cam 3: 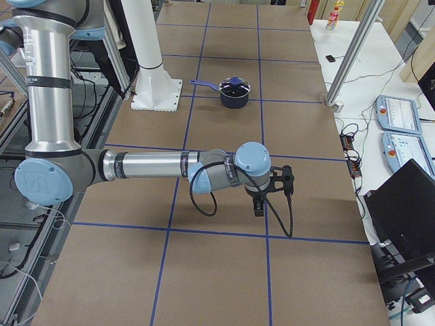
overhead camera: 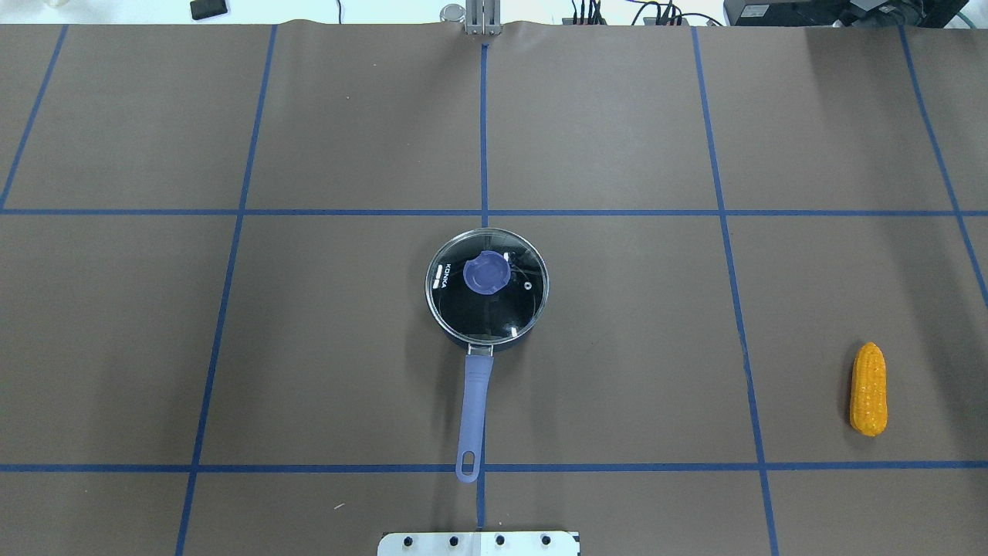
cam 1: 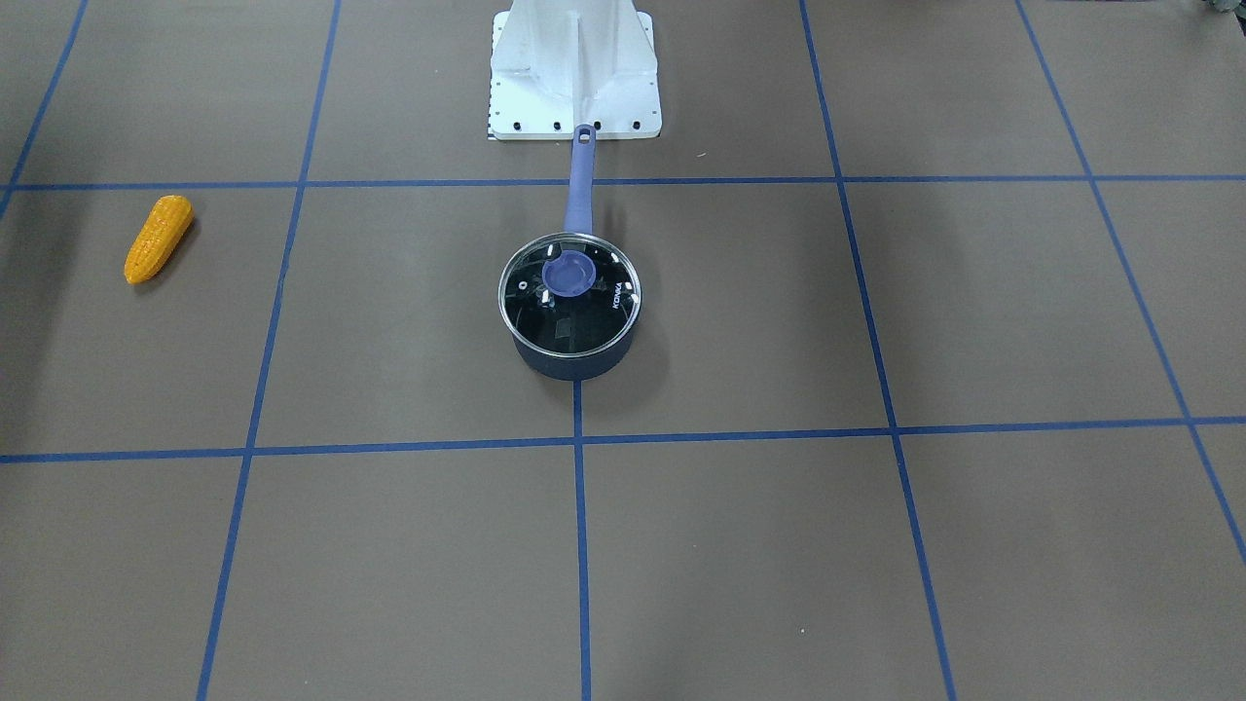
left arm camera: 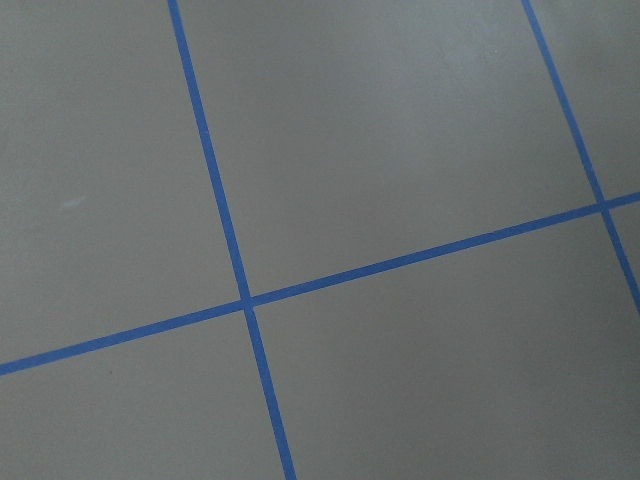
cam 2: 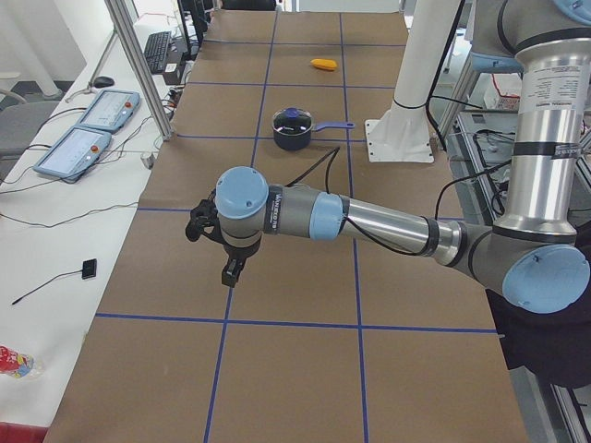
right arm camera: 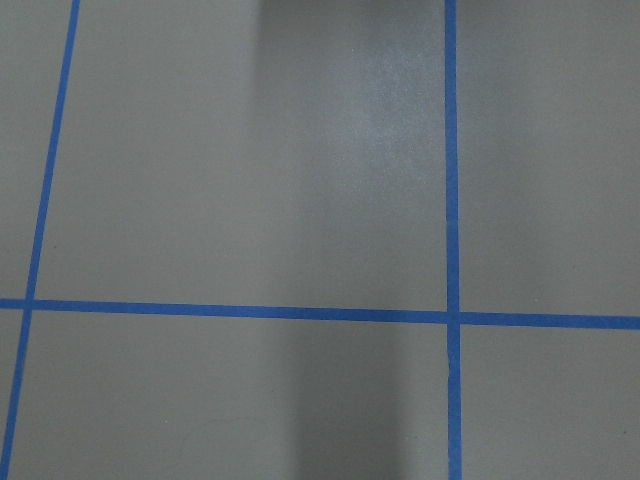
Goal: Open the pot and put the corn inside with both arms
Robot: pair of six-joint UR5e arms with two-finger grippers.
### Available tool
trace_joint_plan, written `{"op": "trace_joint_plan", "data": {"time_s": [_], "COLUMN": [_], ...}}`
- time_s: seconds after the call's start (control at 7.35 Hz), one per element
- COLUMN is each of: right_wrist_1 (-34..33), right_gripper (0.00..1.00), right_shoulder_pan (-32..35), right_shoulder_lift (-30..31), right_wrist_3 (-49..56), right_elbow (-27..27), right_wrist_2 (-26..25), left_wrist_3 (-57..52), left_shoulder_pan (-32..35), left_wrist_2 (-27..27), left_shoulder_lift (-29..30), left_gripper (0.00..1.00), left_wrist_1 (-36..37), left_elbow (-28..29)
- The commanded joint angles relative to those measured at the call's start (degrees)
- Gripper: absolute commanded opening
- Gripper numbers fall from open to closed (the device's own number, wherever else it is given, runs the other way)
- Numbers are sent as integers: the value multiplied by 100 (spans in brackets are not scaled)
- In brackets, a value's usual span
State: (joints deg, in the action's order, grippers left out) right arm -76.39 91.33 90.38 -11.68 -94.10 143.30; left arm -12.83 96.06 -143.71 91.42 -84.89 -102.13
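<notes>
Brown gridded counter (overhead camera: 347,347); pot (overhead camera: 494,345) central, lid (overhead camera: 513,313) on; corn (overhead camera: 868,388) well apart, robot's right; left claw (cam 2: 229,274), right claw (cam 3: 259,208) distant, spread or pressed: cannot tell; opening apparently unstarted; next, reach knob (overhead camera: 486,274).

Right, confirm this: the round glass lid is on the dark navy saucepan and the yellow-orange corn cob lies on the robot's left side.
Wrong side. The round glass lid is on the dark navy saucepan, but the yellow-orange toy corn cob lies on the robot's right side; the overhead view shows it.
</notes>
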Motion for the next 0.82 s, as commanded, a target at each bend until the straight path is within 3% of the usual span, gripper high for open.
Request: {"op": "trace_joint_plan", "data": {"time_s": [0.0,0.27,0.41,0.68], "right_wrist_1": [88,107,133,124], "right_gripper": [100,100,100,100], "right_shoulder_pan": [-1,-18,-288,-1192], "right_shoulder_lift": [58,6,-11,120], "right_wrist_3": [69,-323,-1040,-2177], "right_elbow": [145,242,103,-669], "right_wrist_2": [39,75,127,136], "left_wrist_3": [0,279,1264,3226], "left_shoulder_pan": [9,-9,-35,-620], "left_wrist_2": [-8,-8,-17,27], "left_shoulder_lift": [-19,76,164,279], "left_gripper": [98,98,98,98], "left_wrist_1": [-10,59,43,51], "left_elbow": [-17,-113,-409,-1305]}}
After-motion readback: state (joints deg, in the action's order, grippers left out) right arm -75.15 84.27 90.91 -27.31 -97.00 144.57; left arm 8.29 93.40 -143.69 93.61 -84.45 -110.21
